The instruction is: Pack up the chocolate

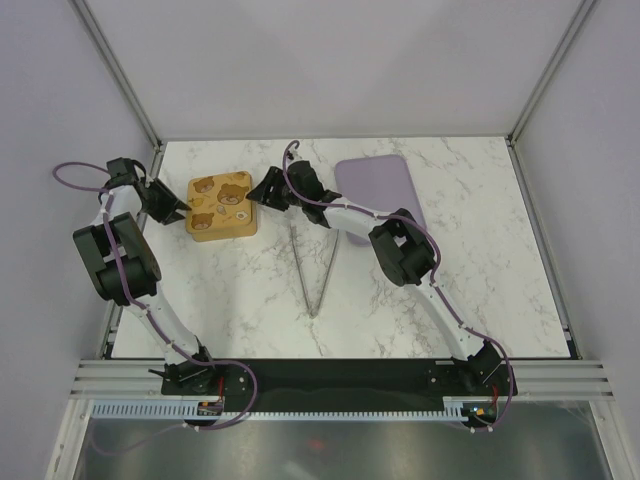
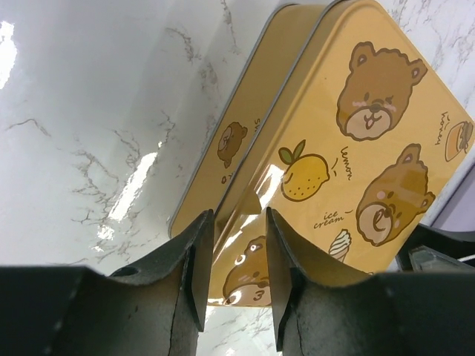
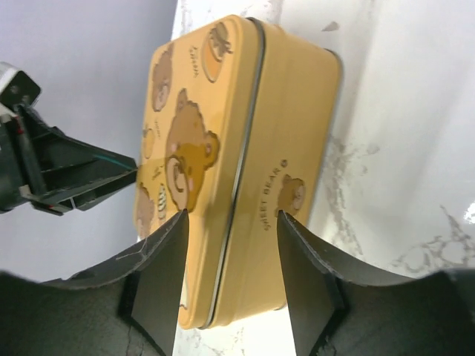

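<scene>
Straddling one corner of the golden bear-printed tin (image 1: 222, 205), the left claw (image 2: 237, 215) has its two black fingers a little apart, and the tin's rim fills the gap. I cannot tell whether the pads pinch it or only flank it. The right claw (image 3: 232, 215) meets the opposite side of the tin with its fingers set wider. The lid seam and the wall lettered "SWEET BEAR" run down between them, and again I cannot tell whether they grip. From above, the two claws face each other across the tin, each tip at its edge.

The tin lies at the far left of the surface (image 1: 400, 300), a glossy white marble-patterned top with grey veins. A flat lilac tray (image 1: 385, 180) lies to the right of the tin, partly under the right arm. Thin V-shaped metal tongs (image 1: 300, 265) lie near the middle, their point toward the arm bases. Plain pale lilac-grey walls (image 1: 320, 60) close in the space, with aluminium frame posts (image 1: 120, 75) at the corners.

The lid is on the tin, printed with brown bears, a lemon and an ice cream cone. The chocolate shows in no view; whether it sits inside the tin cannot be told.
</scene>
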`<state>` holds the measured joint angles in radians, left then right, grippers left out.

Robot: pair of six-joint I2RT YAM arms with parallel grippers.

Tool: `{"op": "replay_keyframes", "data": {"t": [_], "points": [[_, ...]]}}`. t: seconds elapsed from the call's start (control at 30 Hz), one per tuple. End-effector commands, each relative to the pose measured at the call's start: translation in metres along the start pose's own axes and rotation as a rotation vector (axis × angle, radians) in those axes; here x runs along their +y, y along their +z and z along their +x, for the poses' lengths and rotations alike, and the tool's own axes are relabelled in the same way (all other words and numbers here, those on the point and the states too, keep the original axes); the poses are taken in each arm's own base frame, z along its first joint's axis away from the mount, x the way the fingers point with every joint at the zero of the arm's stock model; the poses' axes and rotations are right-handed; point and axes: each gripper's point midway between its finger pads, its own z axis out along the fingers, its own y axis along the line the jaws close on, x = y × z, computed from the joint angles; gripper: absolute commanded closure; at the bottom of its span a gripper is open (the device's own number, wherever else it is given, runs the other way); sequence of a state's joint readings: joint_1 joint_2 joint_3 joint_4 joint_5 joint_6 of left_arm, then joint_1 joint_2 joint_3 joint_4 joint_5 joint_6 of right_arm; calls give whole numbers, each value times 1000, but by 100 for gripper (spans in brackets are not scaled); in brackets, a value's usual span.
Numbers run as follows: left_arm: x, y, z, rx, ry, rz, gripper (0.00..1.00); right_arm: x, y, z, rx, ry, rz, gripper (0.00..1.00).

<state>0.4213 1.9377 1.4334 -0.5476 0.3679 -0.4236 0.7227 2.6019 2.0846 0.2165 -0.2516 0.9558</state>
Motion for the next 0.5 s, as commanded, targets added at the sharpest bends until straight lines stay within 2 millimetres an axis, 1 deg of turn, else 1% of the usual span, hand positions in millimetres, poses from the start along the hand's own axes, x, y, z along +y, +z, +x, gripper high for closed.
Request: {"op": "replay_keyframes", "data": {"t": [0.0, 0.1, 0.13, 0.2, 0.23, 0.27, 0.3, 0.4, 0.47], "points": [[-13, -4, -5, -4, 57, 58, 59, 14, -10, -19, -38, -49, 15, 41], [-17, -3, -3, 3, 64, 64, 61, 14, -8, -21, -37, -61, 25, 40], [-17, -2, -3, 6, 61, 64, 61, 9, -5, -17, -28, -58, 32, 40], [-16, -2, -3, 5, 61, 63, 62, 11, -3, -16, -21, -54, 19, 40], [-18, -1, -3, 6, 64, 66, 62, 7, -1, -13, -15, -47, 18, 40], [-19, -1, -3, 6, 65, 69, 62, 11, 0, -13, -13, -46, 6, 40], [-19, 1, -1, 13, 65, 68, 63, 8, 2, -10, -10, -43, 7, 40], [-20, 2, -1, 14, 69, 70, 65, 8, 4, -7, -6, -32, -7, 40], [-22, 3, 2, 19, 77, 68, 65, 4, 6, -5, -3, -26, -4, 41]]}}
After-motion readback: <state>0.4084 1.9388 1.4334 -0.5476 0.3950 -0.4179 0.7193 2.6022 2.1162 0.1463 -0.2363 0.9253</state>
